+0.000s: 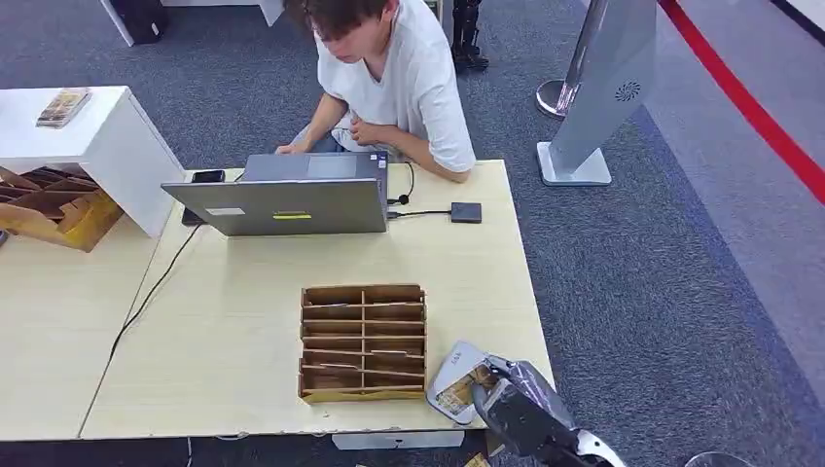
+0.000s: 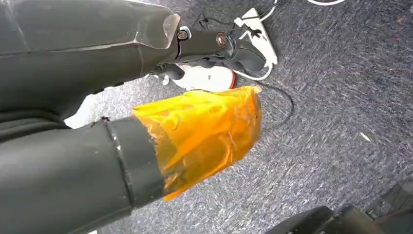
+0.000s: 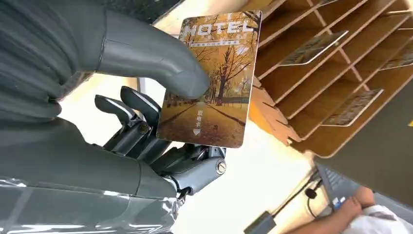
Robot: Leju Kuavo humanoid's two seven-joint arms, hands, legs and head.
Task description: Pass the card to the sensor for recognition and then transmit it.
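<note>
At the near right corner of the pale wooden table (image 1: 243, 331), the robot's right hand (image 1: 506, 394) pinches a hotel card (image 3: 212, 80) between its thick grey thumb and darker fingers (image 3: 141, 105). That card is a flat, glossy rectangle with rounded corners, printed with an avenue of golden autumn trees, the word HOTEL across one end and small characters with an arrow near the other. It sits just beside a slotted wooden card rack (image 1: 363, 341), a shallow tray of thin brown plywood divided into two columns of narrow compartments, several holding similar cards (image 3: 314, 46). In the head view the held card's face is partly covered by the hand, and its print is too small to read.

Farther across the table a person in a white shirt (image 1: 413, 83) sits behind a grey laptop (image 1: 287, 199), with a small dark square sensor (image 1: 466, 212) cabled just to its right. A black phone (image 1: 207, 176) lies near the laptop's left corner.

On the left wrist view, the left hand (image 2: 214, 46) hangs over speckled grey carpet (image 2: 341, 97); its dark fingers are open with nothing held. Crinkled orange tape (image 2: 204, 131) wraps a dark cylindrical part nearby.
</note>
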